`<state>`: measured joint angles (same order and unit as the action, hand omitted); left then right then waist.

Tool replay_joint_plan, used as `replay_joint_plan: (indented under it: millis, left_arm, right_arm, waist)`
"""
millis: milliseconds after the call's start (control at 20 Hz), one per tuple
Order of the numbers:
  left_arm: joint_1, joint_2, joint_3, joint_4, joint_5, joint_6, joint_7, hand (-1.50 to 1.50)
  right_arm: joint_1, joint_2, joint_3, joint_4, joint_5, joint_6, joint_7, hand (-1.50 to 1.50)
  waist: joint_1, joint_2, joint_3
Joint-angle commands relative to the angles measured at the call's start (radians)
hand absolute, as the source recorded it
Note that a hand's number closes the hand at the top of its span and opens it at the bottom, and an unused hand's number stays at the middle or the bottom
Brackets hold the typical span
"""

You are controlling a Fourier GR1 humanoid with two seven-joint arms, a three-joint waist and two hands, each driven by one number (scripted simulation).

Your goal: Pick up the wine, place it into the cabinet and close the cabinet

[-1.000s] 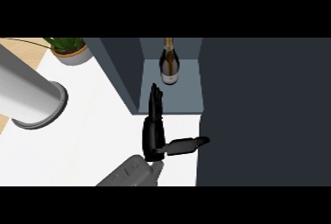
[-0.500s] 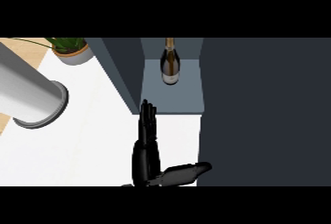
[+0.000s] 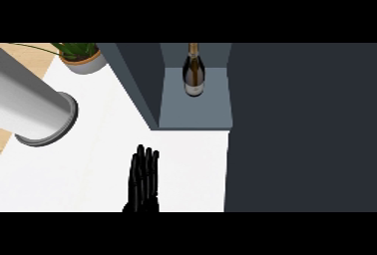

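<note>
One black robot hand (image 3: 143,179) shows at the lower edge of the head view, left of centre, seen edge-on. Its fingers (image 3: 146,162) are straight, held close together and pointing up the view. Which hand it is I cannot tell. No forearm shows.

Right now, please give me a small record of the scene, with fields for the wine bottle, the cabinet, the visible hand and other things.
wine: dark glass wine bottle standing inside the cabinet
cabinet: dark grey cabinet, door not closed
hand: one black hand, fingers straight, low over the white counter, holding nothing
other: potted green plant; grey cylinder
</note>
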<state>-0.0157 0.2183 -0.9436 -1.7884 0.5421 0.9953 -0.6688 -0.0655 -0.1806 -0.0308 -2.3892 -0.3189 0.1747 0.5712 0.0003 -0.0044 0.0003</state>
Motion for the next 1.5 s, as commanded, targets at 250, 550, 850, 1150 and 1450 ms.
replay_joint_plan:
  millis: [250, 550, 850, 1150, 1450]
  left_arm:
    - [0.137, 0.19, -0.056, -0.197, -0.05, -0.058, 0.007, -1.5]
    - [0.21, 0.307, 0.002, -0.307, -0.025, -0.138, -0.001, -1.5]
    - [0.276, 0.368, 0.111, -0.318, 0.027, -0.198, -0.052, -1.5]
    - [0.334, 0.438, 0.223, -0.408, 0.09, -0.24, -0.048, -1.5]
    - [0.457, 0.507, 0.361, -0.403, 0.193, -0.393, -0.103, -1.5]
  right_arm:
    - [0.14, -0.014, 0.031, -0.109, -0.13, 0.124, 0.008, 1.5]
    - [0.143, -0.019, 0.062, -0.102, -0.168, 0.157, 0.022, 1.5]
    - [0.223, 0.021, 0.205, -0.17, -0.219, 0.106, 0.151, 1.5]
    - [0.228, 0.044, 0.414, -0.177, -0.117, 0.151, 0.15, 1.5]
    - [0.22, 0.075, 0.567, -0.207, -0.009, 0.122, 0.144, 1.5]
  waist:
    - [-0.005, 0.001, 0.0]
    - [-0.002, 0.001, 0.0]
    - [-0.006, -0.001, -0.001]
    - [-0.001, -0.003, -0.001]
    - [0.002, -0.004, -0.002]
